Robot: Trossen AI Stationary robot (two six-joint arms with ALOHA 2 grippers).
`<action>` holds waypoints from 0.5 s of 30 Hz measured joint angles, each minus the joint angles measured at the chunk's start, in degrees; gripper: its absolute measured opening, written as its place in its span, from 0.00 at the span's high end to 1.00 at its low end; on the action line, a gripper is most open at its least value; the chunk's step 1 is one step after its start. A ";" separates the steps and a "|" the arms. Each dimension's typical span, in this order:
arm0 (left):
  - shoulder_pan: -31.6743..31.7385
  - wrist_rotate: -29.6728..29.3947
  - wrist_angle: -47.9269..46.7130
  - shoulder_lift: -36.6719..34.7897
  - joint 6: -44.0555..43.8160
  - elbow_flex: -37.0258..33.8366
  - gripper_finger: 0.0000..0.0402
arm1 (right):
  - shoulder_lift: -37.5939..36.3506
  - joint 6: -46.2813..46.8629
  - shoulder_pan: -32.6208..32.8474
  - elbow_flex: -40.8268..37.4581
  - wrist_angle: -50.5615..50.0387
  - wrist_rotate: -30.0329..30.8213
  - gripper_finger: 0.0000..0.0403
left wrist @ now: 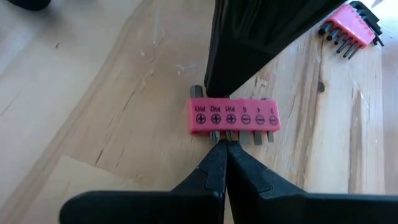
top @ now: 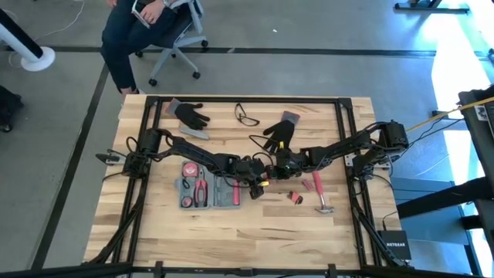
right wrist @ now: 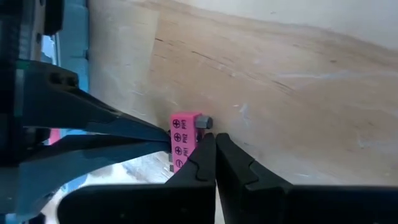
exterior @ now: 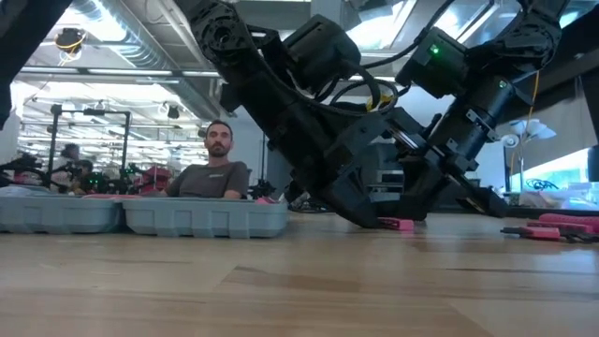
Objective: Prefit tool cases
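From high above, the tool case (top: 208, 190) is lying open on the wooden table (top: 231, 232), on the left arm's side of where the two arms are meeting. Red-handled pliers (top: 201, 190) and a round tape measure (top: 187, 169) are already sitting in its hollows, so some of the filling looks done. The left gripper (top: 258, 179) and the right gripper (top: 270, 174) are crowding together just beside the case's end. Past them, away from the case, a hammer (top: 320, 196) and a small red key set (top: 296, 198) are lying loose on the wood — still to go in, I think. Two black gloves (top: 280, 133) and a pair of glasses (top: 246, 116) are resting beyond the case, toward a person on a chair (top: 143, 23).

From table height, both dark arms are leaning down to one spot, next to the grey wall of the tool case (exterior: 140, 217). A little pink bit holder (exterior: 397, 223) is lying under them.

The left wrist camera is showing the left gripper (left wrist: 226, 148) pinched tight, its tips touching the edge of the pink bit holder (left wrist: 234, 117). It is not clamped round the holder, only poking at it.

The right wrist camera is showing the right gripper (right wrist: 215, 142) squeezed together too, empty, its tips pressing the other side of the bit holder (right wrist: 185, 138) — right by the left gripper.

So the holder is not in its hollow yet.
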 joint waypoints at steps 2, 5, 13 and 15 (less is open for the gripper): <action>-0.02 -0.16 0.00 0.00 -0.24 0.00 1.00 | 0.00 0.20 0.00 0.00 0.80 -0.01 1.00; -0.16 -0.69 -0.08 0.00 -0.14 -0.09 1.00 | 0.84 0.43 0.60 0.34 1.04 0.03 1.00; -0.40 -1.34 -1.62 -0.11 0.09 -0.21 1.00 | 2.10 2.27 2.68 0.70 1.91 2.26 1.00; -0.73 -1.03 -2.34 -0.11 -0.19 0.09 1.00 | 0.65 0.70 2.23 0.05 0.31 0.89 1.00</action>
